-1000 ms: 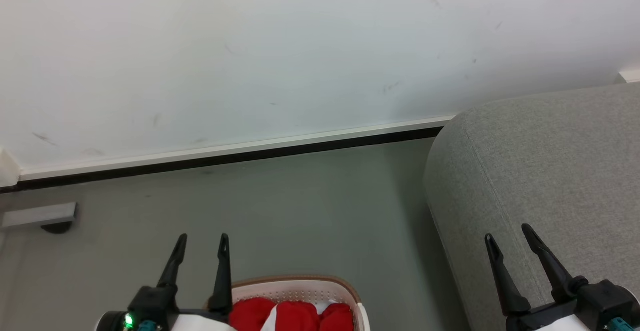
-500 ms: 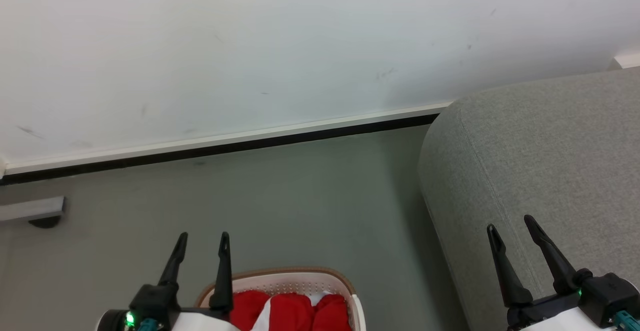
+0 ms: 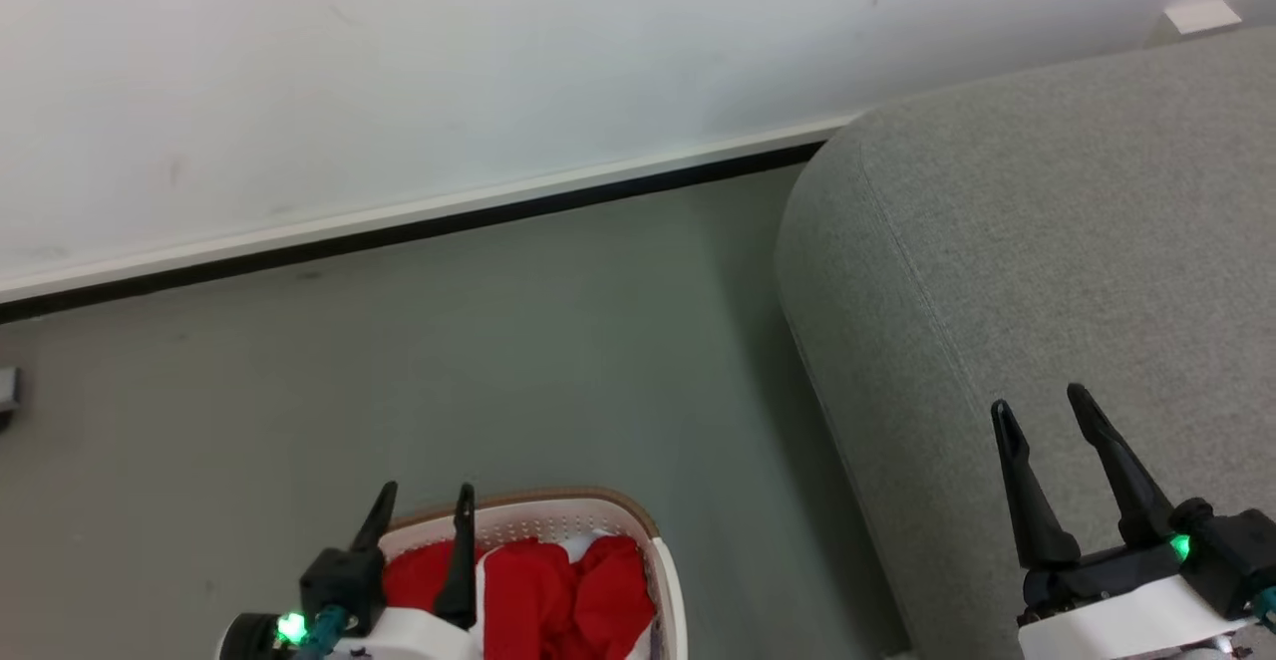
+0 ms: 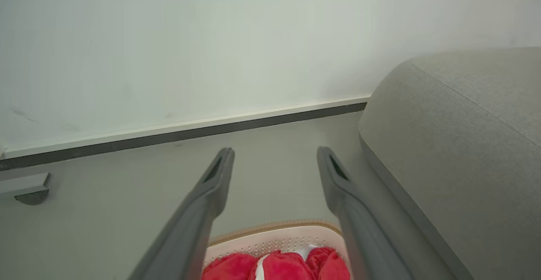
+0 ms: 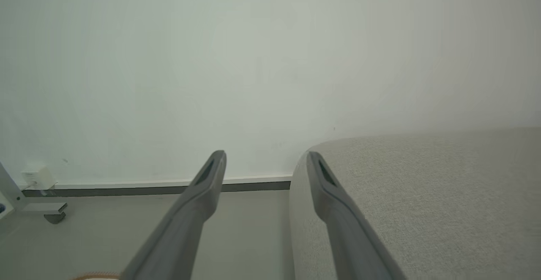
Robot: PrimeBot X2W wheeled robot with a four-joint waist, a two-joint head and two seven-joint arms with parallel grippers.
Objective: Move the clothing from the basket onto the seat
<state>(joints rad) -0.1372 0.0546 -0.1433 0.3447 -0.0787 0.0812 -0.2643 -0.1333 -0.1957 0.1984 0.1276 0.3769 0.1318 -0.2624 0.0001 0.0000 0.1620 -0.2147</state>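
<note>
1 basket (image 3: 558,520), 1 seat (image 3: 1047,241), 1 heap of clothing (image 3: 538,590), its pieces too bunched to count; 2 grippers, the left gripper (image 3: 427,491) and the right gripper (image 3: 1039,401), 2 fingers (image 3: 1033,500) each.

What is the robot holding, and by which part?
Nothing. The left end effector and right end effector are open and empty; clothing lies in the basket.

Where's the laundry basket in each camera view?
Head view: basket at the bottom edge, left of centre.
Left wrist view: basket at bottom centre.
Right wrist view: basket rim sliver at bottom-left edge.
Shared landmark: grey sofa, right of the basket.
</note>
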